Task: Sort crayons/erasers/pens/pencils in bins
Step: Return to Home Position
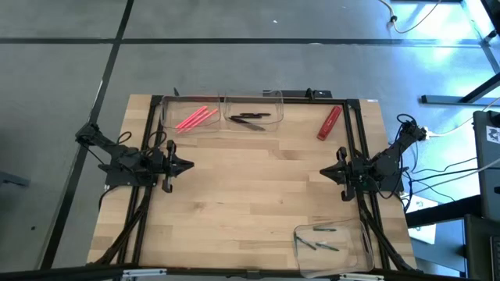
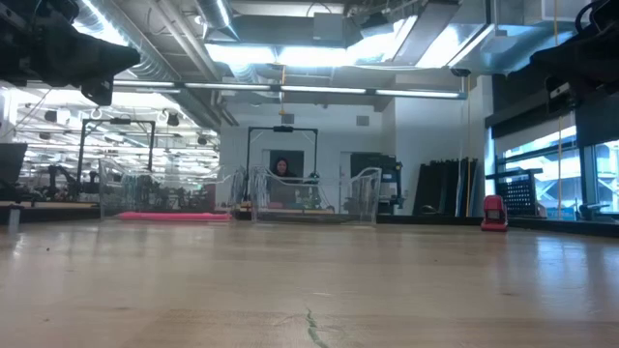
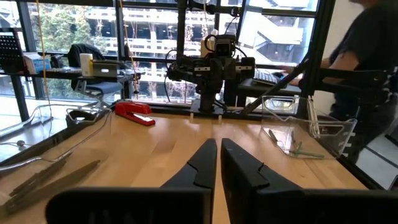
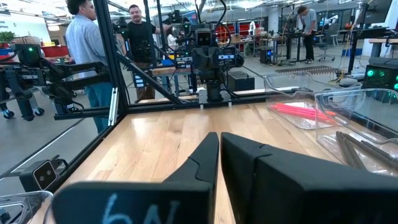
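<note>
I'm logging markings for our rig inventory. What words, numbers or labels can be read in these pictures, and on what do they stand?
"6N": hand-written on the housing of the right gripper, cut off at the picture's edge, so uncertain.
A black-and-white tag at the high view's right edge: too small to read.
Nothing else is legible.

Pale blond wood on the table (image 1: pixel 250 195), striped in planks. Clear and colourless: far-left bin (image 1: pixel 166 113), middle bin (image 1: pixel 277 105), near-right bin (image 1: pixel 351 261). In that order they hold bright pink-red sticks (image 1: pixel 195 119), black pens (image 1: pixel 250 119) and dark green-grey crayons (image 1: pixel 324 238). Red stapler (image 1: pixel 329 122). Black: left arm (image 1: pixel 117 156), right arm (image 1: pixel 391 160), table frame (image 1: pixel 148 133).
</note>
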### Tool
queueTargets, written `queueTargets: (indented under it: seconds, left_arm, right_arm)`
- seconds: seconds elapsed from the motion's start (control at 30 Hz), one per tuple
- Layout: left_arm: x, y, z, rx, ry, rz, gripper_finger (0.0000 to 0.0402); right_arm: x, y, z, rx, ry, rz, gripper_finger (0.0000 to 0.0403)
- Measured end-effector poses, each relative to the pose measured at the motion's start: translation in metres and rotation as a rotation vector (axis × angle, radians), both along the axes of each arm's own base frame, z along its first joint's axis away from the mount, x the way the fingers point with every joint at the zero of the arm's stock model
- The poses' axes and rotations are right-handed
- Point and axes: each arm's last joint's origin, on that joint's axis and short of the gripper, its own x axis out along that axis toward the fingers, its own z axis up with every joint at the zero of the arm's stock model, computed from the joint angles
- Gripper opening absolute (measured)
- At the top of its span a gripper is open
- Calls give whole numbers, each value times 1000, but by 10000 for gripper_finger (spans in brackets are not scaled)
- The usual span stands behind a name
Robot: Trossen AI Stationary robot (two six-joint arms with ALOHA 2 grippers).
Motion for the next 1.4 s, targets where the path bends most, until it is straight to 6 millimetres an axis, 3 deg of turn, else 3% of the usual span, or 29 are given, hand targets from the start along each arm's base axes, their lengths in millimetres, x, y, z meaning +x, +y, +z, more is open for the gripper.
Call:
queueTargets:
  seconds: [0.37,0.97,1.4]
  left_arm:
    - [0,0,0,0,0,0,1]
    - [0,0,0,0,0,0,29]
    - [0,0,0,0,0,0,11]
  right_arm:
    - [0,0,0,0,0,0,21]
    - [0,0,0,0,0,0,21]
    - [0,0,0,0,0,0,21]
